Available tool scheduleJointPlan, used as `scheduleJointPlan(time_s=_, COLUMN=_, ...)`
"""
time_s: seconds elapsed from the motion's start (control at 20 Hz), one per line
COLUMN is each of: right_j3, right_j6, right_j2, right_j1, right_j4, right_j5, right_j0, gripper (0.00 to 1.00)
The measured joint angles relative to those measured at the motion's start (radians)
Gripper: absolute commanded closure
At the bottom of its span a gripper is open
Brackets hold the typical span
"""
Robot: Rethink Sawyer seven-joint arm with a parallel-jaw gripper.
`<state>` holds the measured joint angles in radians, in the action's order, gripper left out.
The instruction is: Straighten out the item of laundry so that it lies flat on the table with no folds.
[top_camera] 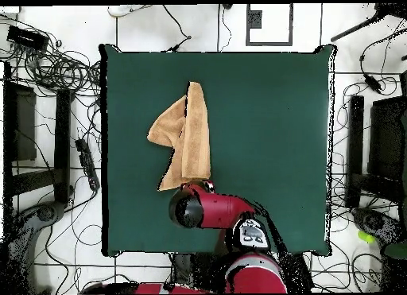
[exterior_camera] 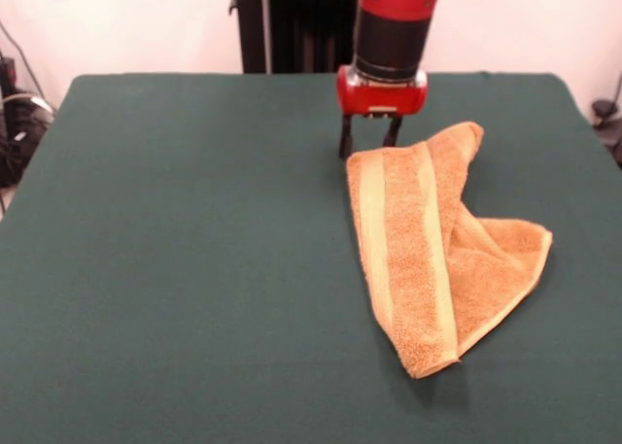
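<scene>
Towel: one small orange-tan fluffy terry towel (exterior_camera: 428,255), with two paler smooth stripes running along it. I see no label on it from here.

Table: one big table covered in dark green felt cloth (exterior_camera: 175,269). It is much bigger than the towel.

Arm: one red and black robot arm, coming down from the top in the front view.

Gripper: one gripper (exterior_camera: 368,139) with two short black fingers (exterior_camera: 345,138) pointing down at the table.

Jaws: the two fingers stand a little apart, with a gap between them. No cloth is in the gap, so they look let go and hold nothing.

Where the towel is: it starts right at the jaws. Its nearest corner lies just beside the fingertips, maybe touching one of them; I cannot tell for sure. From there it stretches away from the jaws toward the camera in the front view.

How the towel lies: it is folded over on itself into a long strip. One flap sticks out to the side of the strip. It is bunched, not flat.

Done so far: I think very little. The towel is on the table, but the fold is there.

Left to do: I think the folded part must be opened out and the flap and corners pulled smooth.
</scene>
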<state>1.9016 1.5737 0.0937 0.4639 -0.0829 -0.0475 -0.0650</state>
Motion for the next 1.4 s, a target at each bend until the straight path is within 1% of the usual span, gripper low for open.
scheduleJointPlan(time_s=0.3, right_j3=-0.035, right_j6=0.0, right_j2=0.001, right_j1=-0.023, right_j4=0.005, right_j5=-0.016, right_j0=0.0, gripper=0.0)
scheduleJointPlan(time_s=0.95, right_j3=-0.13, right_j6=0.0, right_j2=0.029, right_j1=-0.025, right_j4=0.046, right_j5=-0.203, right_j0=0.046, gripper=0.0)
scheduleJointPlan(time_s=1.2, right_j3=-0.151, right_j6=0.0, right_j2=0.029, right_j1=-0.018, right_j4=0.053, right_j5=-0.221, right_j0=0.046, gripper=0.0)
scheduleJointPlan(time_s=1.4, right_j3=-0.155, right_j6=0.0, right_j2=0.028, right_j1=0.013, right_j4=0.053, right_j5=-0.222, right_j0=0.041, gripper=0.0)
